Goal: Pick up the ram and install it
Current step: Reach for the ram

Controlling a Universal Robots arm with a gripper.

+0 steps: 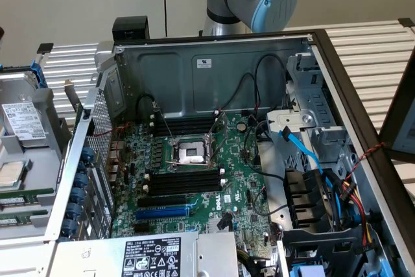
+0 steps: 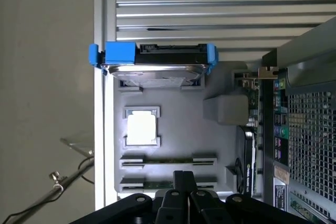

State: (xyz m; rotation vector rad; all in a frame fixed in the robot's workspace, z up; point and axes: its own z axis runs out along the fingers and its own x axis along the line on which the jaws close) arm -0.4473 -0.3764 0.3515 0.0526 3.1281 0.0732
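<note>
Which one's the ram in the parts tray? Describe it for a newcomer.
Find the gray tray beside the open computer case, on the exterior view's left. Past its blue-bracketed hard drive and square chip sit two long holders. The ram is the thin green stick in the holder nearest the gripper, farthest from the hard drive.
</note>
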